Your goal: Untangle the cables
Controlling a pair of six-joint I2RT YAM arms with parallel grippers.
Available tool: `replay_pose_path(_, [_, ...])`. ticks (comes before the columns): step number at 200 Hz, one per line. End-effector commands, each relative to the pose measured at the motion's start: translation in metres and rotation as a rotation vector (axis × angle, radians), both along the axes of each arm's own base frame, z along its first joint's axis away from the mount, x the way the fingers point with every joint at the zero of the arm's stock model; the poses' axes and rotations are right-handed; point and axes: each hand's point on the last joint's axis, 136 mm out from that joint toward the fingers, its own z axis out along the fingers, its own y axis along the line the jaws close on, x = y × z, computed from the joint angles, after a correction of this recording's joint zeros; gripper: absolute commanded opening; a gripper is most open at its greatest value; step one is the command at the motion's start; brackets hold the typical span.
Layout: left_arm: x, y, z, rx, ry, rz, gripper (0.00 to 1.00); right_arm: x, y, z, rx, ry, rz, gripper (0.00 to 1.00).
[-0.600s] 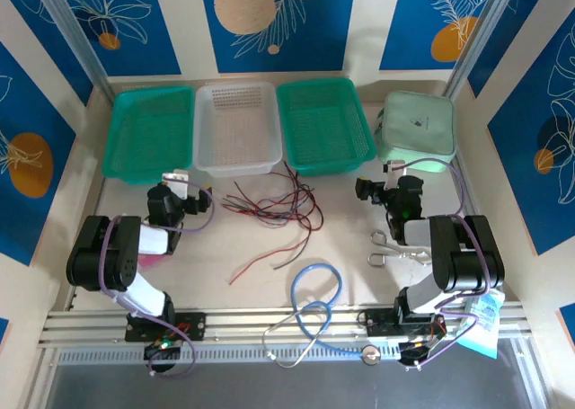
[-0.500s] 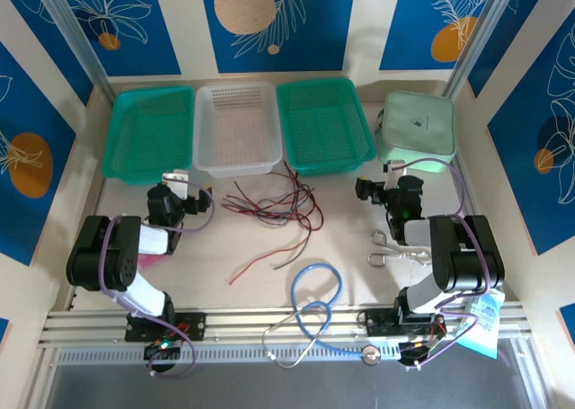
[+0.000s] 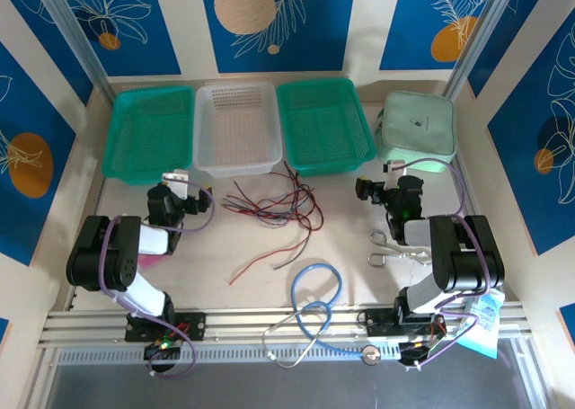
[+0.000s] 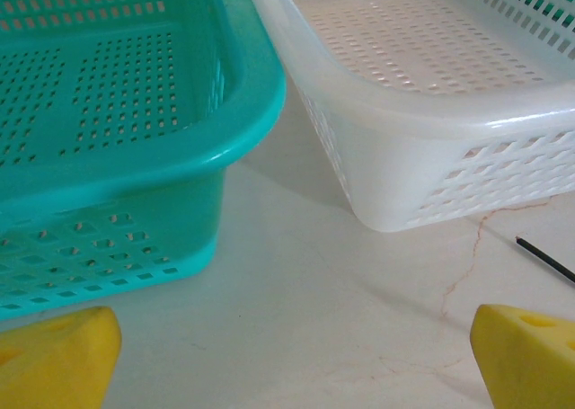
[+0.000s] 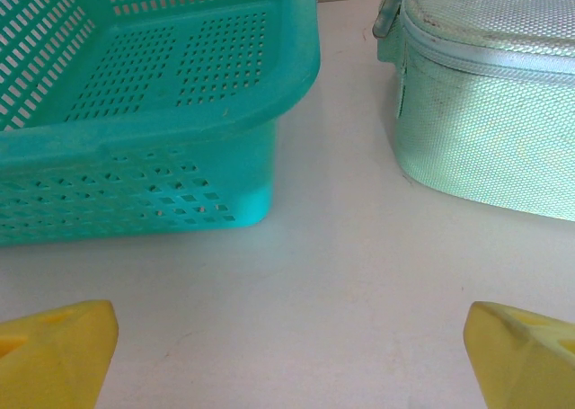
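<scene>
The cables (image 3: 274, 202), thin red, black and greyish wires, lie tangled on the table just in front of the white basket, and one red strand (image 3: 269, 258) trails toward the near edge. My left gripper (image 3: 180, 184) sits left of the tangle, apart from it, facing the baskets. In the left wrist view it (image 4: 301, 360) is open over bare table, with a black cable end (image 4: 546, 259) at the right edge. To the right of the tangle, my right gripper (image 3: 382, 186) (image 5: 292, 355) is open too, with nothing between its yellow fingertips (image 5: 58, 351).
Across the back stand a teal basket (image 3: 148, 130), a white basket (image 3: 237, 126), a second teal basket (image 3: 323, 123) and a mint pouch (image 3: 415, 126). Scissors (image 3: 395, 247) lie by the right arm. A light-blue tube loop (image 3: 316, 292) lies near the front rail.
</scene>
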Motion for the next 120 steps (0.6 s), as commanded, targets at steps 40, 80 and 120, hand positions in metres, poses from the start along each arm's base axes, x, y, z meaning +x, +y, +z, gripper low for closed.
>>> replay_pose_path(40, [0.0051, -0.0051, 0.0140, 0.004, -0.039, -0.028, 0.99, 0.0057, 0.0010, 0.0101, -0.001, -0.028, 0.009, 0.99])
replay_pose_path(80, [0.0058, -0.0025, 0.0134, 0.006, -0.036, -0.012, 0.99, 0.0058, 0.0008, 0.0102, -0.001, -0.029, 0.010, 0.99])
replay_pose_path(120, [0.0039, -0.0040, 0.0145, 0.004, -0.045, -0.021, 0.99, -0.0011, -0.0036, 0.0163, -0.033, -0.091, -0.044, 0.99])
